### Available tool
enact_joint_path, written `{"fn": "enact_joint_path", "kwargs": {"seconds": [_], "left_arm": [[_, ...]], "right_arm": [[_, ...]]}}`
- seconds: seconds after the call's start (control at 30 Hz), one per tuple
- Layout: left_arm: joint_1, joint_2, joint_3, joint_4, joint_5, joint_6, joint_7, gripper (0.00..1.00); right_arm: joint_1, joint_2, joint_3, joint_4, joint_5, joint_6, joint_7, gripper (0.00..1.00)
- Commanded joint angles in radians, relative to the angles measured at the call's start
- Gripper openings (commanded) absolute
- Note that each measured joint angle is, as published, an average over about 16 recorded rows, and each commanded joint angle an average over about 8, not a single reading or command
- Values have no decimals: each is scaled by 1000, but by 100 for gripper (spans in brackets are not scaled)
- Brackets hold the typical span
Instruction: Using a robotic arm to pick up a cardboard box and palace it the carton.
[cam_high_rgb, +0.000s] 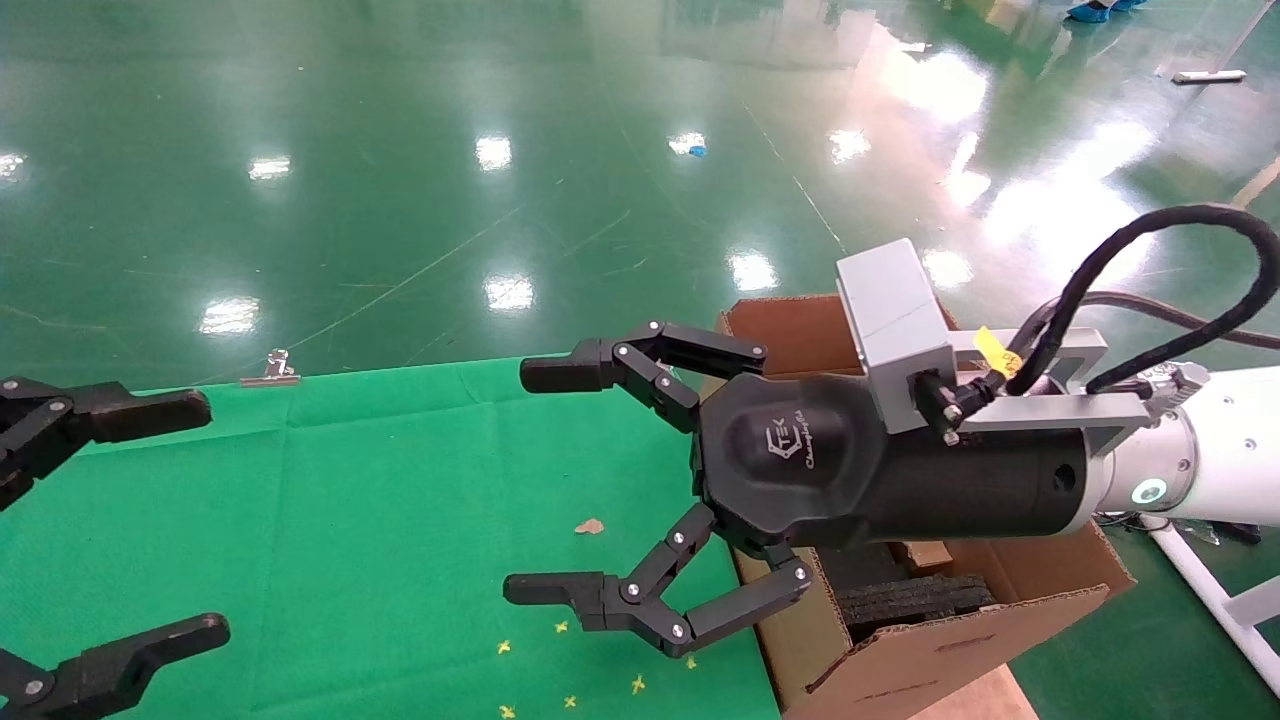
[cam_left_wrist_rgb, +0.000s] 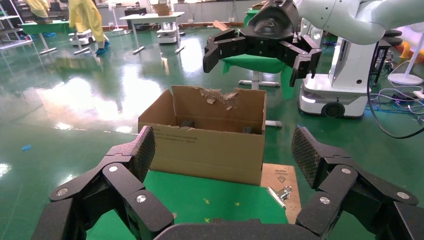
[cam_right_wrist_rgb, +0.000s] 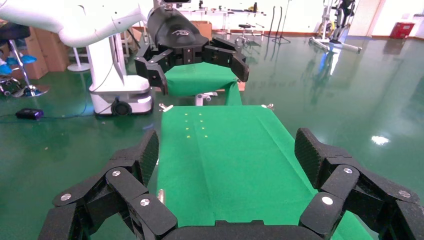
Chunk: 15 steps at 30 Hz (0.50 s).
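My right robotic arm (cam_high_rgb: 1200, 460) reaches in from the right. Its gripper (cam_high_rgb: 538, 480) is open and empty above the green cloth, just left of the carton (cam_high_rgb: 930, 650); it also shows in its own wrist view (cam_right_wrist_rgb: 227, 152). The carton stands at the table's right end with flaps up, one torn (cam_left_wrist_rgb: 220, 96), and black foam (cam_high_rgb: 910, 600) inside. A small brown piece (cam_high_rgb: 925, 553) shows inside it under the arm; I cannot tell whether it is the cardboard box. My left gripper (cam_high_rgb: 198, 520) is open and empty at the far left.
The green cloth (cam_high_rgb: 350, 500) covers the table, with a brown scrap (cam_high_rgb: 589, 526) and yellow marks on it. Binder clips (cam_high_rgb: 270, 372) (cam_left_wrist_rgb: 280, 194) hold its edges. A wooden board (cam_left_wrist_rgb: 280, 177) lies under the carton. Shiny green floor surrounds the table.
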Motion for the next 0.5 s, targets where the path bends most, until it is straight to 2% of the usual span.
{"fn": "enact_joint_path", "kwargs": {"seconds": [0.03,0.5], "left_arm": [[0,0,0,0,0,0,0,100],[0,0,0,0,0,0,0,100]], "right_arm": [[4,-1,-5,-4,-1,1,1,100],[13,-3,-18,-13,-4,3,3,100]]}}
